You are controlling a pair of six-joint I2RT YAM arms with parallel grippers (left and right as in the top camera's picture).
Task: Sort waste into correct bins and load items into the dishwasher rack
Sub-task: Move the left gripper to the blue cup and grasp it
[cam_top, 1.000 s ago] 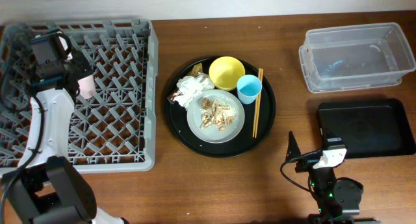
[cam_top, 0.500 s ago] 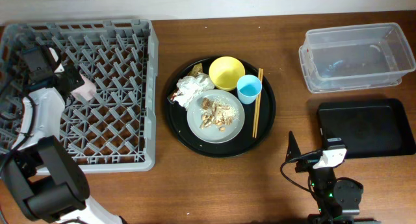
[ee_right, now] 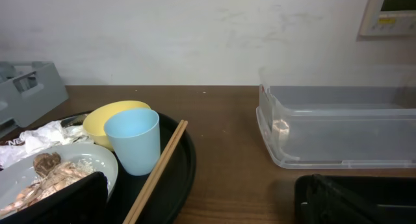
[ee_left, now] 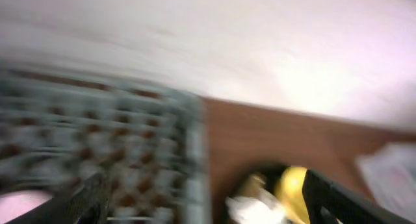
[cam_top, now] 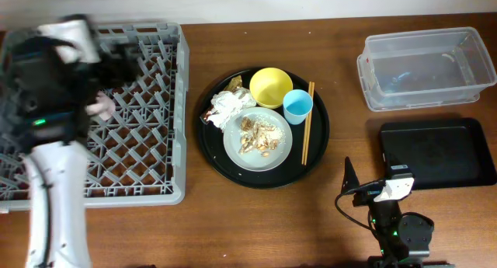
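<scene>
The pink cup (cam_top: pixel 99 105) lies in the grey dishwasher rack (cam_top: pixel 147 144), near its middle. My left gripper (cam_top: pixel 123 60) hovers blurred above the rack, open and empty, with the cup (ee_left: pixel 19 208) outside its fingers. On the round black tray (cam_top: pixel 318 144) sit a yellow bowl (cam_top: pixel 270 85), a light-blue cup (cam_top: pixel 297 105), a plate (cam_top: pixel 283 147) with food scraps (cam_top: pixel 258 136), white napkins (cam_top: pixel 229 109), a wrapper (cam_top: pixel 233 85) and chopsticks (cam_top: pixel 307 132). My right gripper (ee_right: pixel 208 208) rests open near the table's front edge, facing the tray.
A clear plastic tub (cam_top: pixel 423 66) stands at the back right. In front of it lies a flat black rectangular tray (cam_top: pixel 435 153). Bare brown table (cam_top: pixel 349 81) separates the round tray from both bins.
My left gripper has opened and let go of the pink cup, which stays in the rack. The left arm has lifted and swung rightward. The right arm is still.
</scene>
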